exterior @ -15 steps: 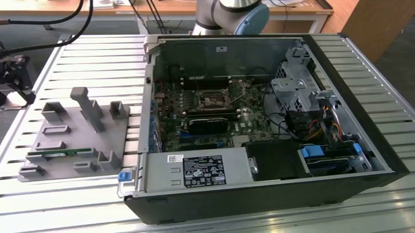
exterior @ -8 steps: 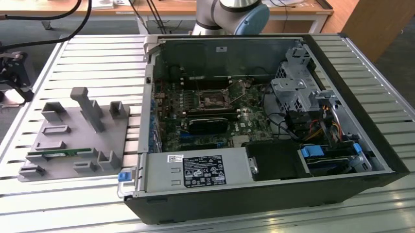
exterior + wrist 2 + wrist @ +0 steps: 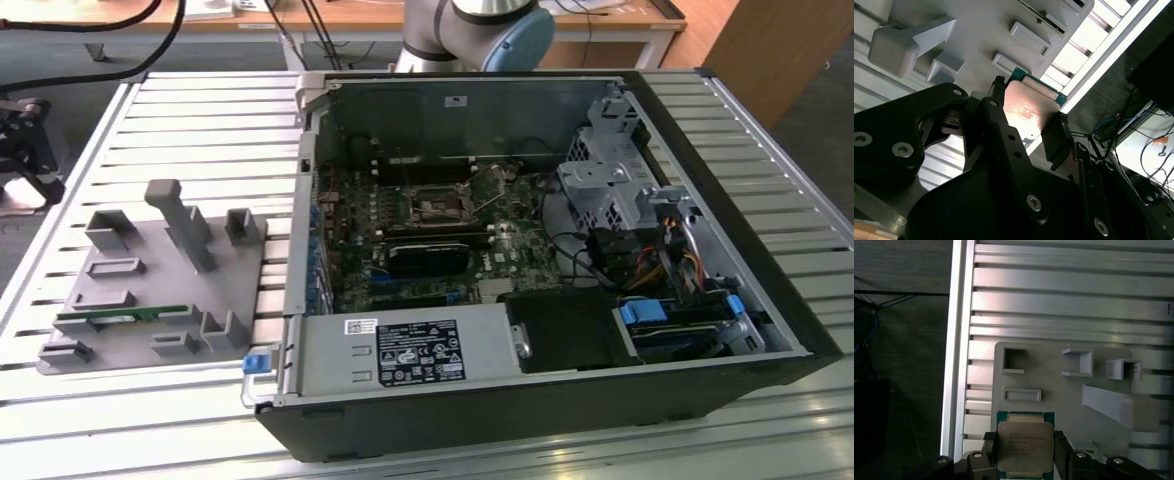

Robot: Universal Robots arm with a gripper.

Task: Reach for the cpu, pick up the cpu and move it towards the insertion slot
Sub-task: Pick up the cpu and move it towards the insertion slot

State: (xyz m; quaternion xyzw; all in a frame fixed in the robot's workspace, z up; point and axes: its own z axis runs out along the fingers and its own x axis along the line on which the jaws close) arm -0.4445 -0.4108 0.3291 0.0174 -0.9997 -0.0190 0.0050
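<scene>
In both wrist views the cpu (image 3: 1025,442) (image 3: 1030,111), a flat square chip with a silver top and a green rim, sits between my black fingers. My gripper (image 3: 1025,456) (image 3: 1027,120) is shut on it, one finger (image 3: 988,456) on each of two opposite edges. The chip hangs above the grey fixture plate (image 3: 1054,400) near the table's edge. In the exterior view the insertion slot (image 3: 438,208), a small square socket with a metal frame, lies on the motherboard inside the open computer case (image 3: 534,260).
The grey fixture plate (image 3: 147,290) carries raised blocks, empty pockets and a green memory stick (image 3: 123,316). It lies on the slatted aluminium table (image 3: 200,120) to the exterior view's left of the case. The arm's base (image 3: 481,30) stands behind the case. Cables and drive cages fill the case's right side.
</scene>
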